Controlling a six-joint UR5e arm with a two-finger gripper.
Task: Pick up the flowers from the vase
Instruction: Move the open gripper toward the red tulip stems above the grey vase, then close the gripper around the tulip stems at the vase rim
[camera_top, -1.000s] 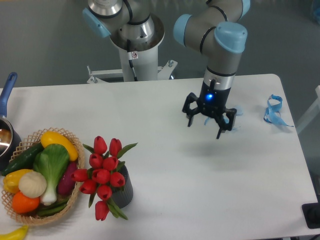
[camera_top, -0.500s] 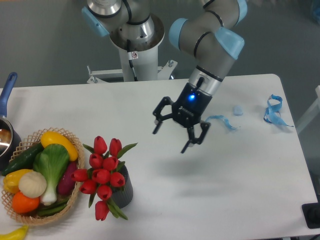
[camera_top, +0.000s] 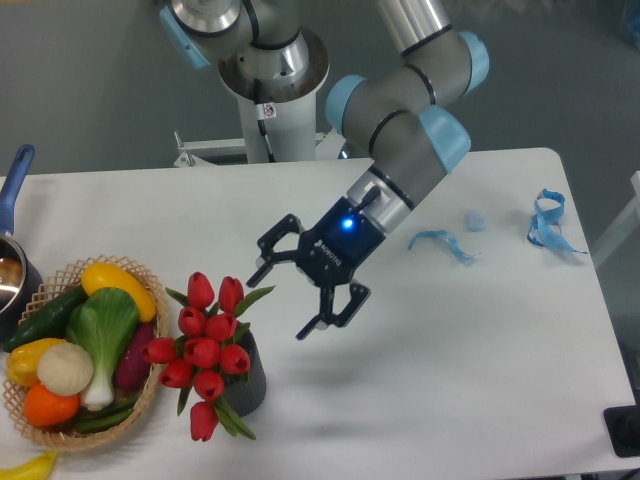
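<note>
Moved: I have swung the end effector (camera_top: 284, 293) from over the right half of the desk (camera_top: 450, 360) leftward and higher; it now hangs tilted, just right of the flowers (camera_top: 205, 352), not touching them. Fingers spread wide, nothing held.

Step in hand: approach for the grasp. I judge it best to bring the fingers either side of the bunch where the stems gather above the vase (camera_top: 248, 381) mouth, close there and not on the buds, then lift straight up so the vase does not tip or ride along.

Containers:
- Vase: dark, upright, near the desk's front edge, just right of the basket (camera_top: 150, 385). Holds the flowers, red buds with green leaves fanning over its rim; one bud droops down its front.
- Basket: woven, at far left. Holds toy vegetables: yellow, green, white, orange, purple pieces.
- Pot (camera_top: 12, 280): blue-handled, cut off by the left frame edge; contents unclear.

Loose: blue ribbon (camera_top: 548, 222) at right.
</note>
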